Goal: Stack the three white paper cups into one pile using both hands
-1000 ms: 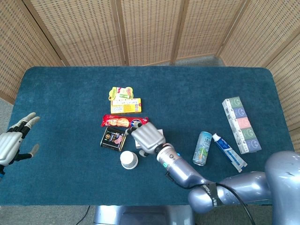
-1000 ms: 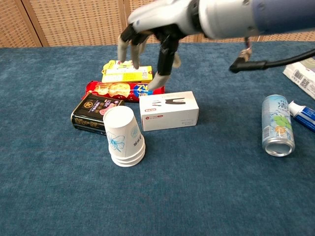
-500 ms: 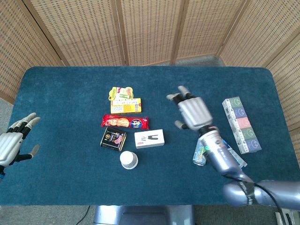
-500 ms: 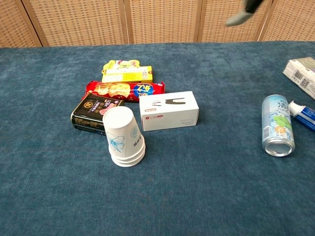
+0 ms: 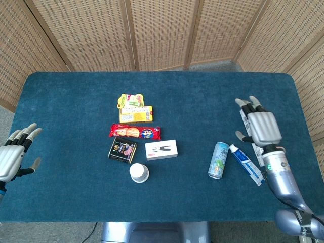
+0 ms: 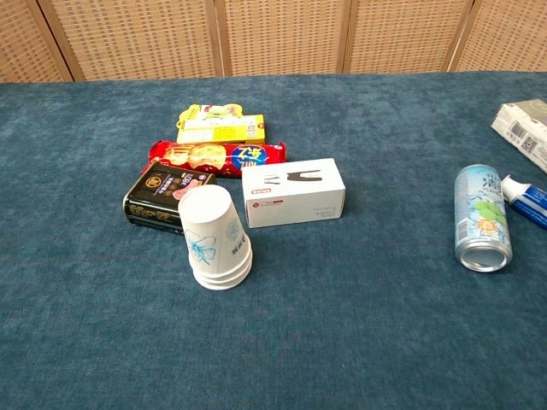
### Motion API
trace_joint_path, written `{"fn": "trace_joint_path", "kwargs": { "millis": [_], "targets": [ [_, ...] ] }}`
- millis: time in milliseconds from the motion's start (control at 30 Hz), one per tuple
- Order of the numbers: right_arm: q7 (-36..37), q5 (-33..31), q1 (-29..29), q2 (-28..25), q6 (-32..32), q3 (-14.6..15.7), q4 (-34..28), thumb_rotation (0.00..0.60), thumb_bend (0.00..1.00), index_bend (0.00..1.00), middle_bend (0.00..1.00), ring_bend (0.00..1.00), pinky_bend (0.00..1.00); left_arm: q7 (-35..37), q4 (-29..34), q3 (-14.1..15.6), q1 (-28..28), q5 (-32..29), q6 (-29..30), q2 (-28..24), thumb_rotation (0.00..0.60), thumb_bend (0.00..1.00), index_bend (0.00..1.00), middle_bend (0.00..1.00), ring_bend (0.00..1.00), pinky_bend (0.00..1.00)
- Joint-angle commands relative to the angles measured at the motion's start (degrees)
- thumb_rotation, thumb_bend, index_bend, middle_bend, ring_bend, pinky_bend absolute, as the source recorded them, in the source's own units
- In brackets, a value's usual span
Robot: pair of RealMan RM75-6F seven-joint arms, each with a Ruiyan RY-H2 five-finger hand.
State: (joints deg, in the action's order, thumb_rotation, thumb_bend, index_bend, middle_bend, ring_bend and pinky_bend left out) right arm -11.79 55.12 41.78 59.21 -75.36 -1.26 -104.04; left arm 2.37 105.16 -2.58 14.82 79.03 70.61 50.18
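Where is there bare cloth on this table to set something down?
Free: the wide strip between the white box and the can, the far edge, and left of the tin. Crowded: snacks down to the cup stack.

Left hand (image 5: 11, 158): at the left edge of the table, back of hand facing the head camera, fingers (image 5: 28, 132) extended and slightly spread toward the far side, thumb out to the side, nothing held. Right hand (image 5: 262, 126): near the right edge of the table, back of hand up, fingers straight and apart pointing toward the far edge, thumb splayed inward, nothing held; its silver forearm (image 5: 281, 182) runs back toward the near right corner. Neither hand appears in the chest view.
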Motion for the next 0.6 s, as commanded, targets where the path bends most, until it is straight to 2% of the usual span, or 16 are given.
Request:
{"fn": "trace_joint_path", "kwargs": {
  "millis": [33,200,367,600],
  "targets": [
    [4.0,2.6,-4.2,-0.7,-2.0,0.6,1.0,0.6,0.29,0.09,0.19,0.0,0.35,0.5,-0.4,0.3,-1.1,1.3,2.0,0.7,0.6,0.48,0.0,0.0,0.0,0.01],
    [8.1,5.6,-9.6,-0.4,-3.4,1.4,3.0,0.6,0.29,0.09,0.19,0.0,0.35,1.3,-3.4,0.4,-3.6,5.1,8.3,3.7,0.6,0.48,0.0,0.0,0.0,0.01],
    [11.0,8.1,-13.6,0.5,-3.6,2.0,4.2,0.6,0.29,0.04,0.19,0.0,0.35,3.5,-6.0,1.1,-6.6,8.5,14.4,6.7,0.6,0.48,0.0,0.0,0.0,0.01],
    [12.3,10.8,-17.7,1.4,-4.1,2.0,5.1,0.6,0.28,0.03,0.19,0.0,0.35,3.5,-6.1,3.6,-10.2,10.4,17.8,7.2,0.6,0.48,0.0,0.0,0.0,0.01]
  ]
}}
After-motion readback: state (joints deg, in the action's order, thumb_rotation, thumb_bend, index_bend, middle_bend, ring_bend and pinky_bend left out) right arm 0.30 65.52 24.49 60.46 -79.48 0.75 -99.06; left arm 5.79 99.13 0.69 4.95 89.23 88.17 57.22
